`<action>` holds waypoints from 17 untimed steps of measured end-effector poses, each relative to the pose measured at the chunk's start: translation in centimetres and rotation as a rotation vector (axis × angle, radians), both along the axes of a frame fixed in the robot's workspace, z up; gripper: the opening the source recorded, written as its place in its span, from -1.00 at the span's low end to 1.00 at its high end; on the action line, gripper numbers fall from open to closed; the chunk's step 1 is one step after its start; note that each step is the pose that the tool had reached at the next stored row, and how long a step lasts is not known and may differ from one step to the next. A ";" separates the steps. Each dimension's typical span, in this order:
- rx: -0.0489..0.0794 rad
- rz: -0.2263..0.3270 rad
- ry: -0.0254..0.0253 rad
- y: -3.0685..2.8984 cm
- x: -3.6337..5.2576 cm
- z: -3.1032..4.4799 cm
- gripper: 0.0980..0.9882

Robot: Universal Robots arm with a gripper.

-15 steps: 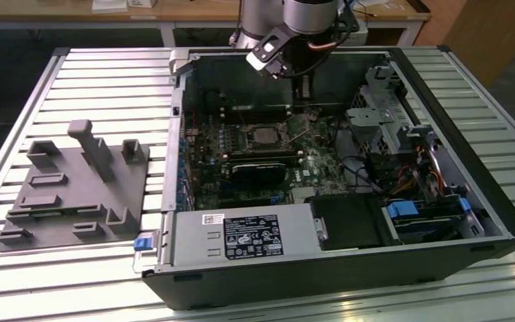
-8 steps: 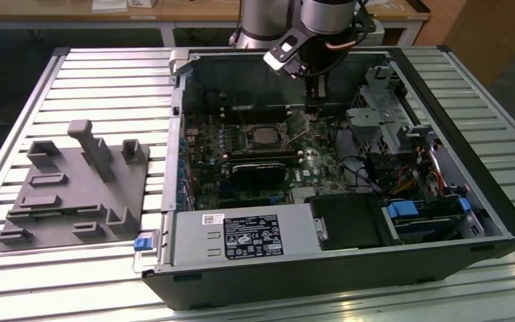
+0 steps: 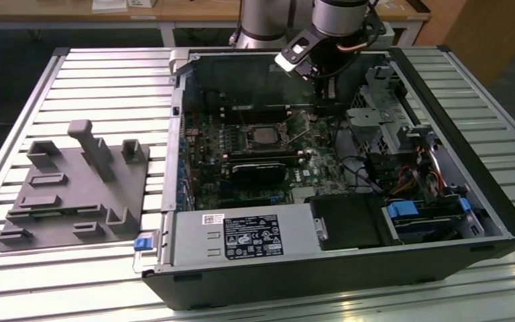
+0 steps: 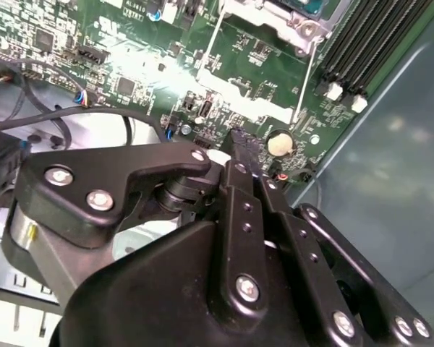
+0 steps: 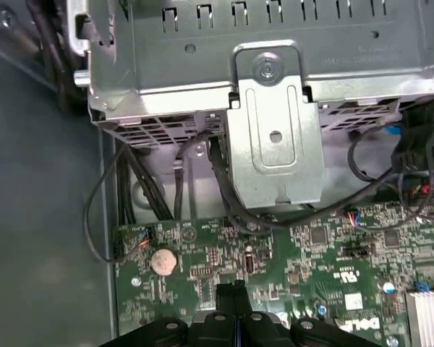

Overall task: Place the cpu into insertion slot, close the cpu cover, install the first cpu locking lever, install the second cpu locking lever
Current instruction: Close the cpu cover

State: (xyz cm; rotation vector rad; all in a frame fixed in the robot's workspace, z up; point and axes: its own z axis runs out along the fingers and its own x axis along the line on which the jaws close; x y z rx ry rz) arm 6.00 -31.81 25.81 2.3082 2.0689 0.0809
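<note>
Exterior view overlooks the case (image 3: 329, 278); both wrist views closely face motherboard (image 5: 304, 246).

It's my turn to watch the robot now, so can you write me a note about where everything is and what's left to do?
The gripper: shut, nothing seen in it, low over the green board by the round battery, apart from the socket.
The cpu cover lies flat over the insertion slot. The grey face in its window may be the cpu; not certain.
The locking levers are thin rods beside the socket. One sticks out at an angle in the exterior view, so it looks unlatched.
Left: probably both levers.
</note>
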 end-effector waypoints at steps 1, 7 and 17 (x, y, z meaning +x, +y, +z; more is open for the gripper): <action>0.000 0.000 0.0001 0.00 0.09 -0.18 -0.98; 0.000 0.000 0.0005 0.00 0.49 -1.28 -0.98; 0.000 0.000 0.0016 0.00 0.53 -2.85 -0.98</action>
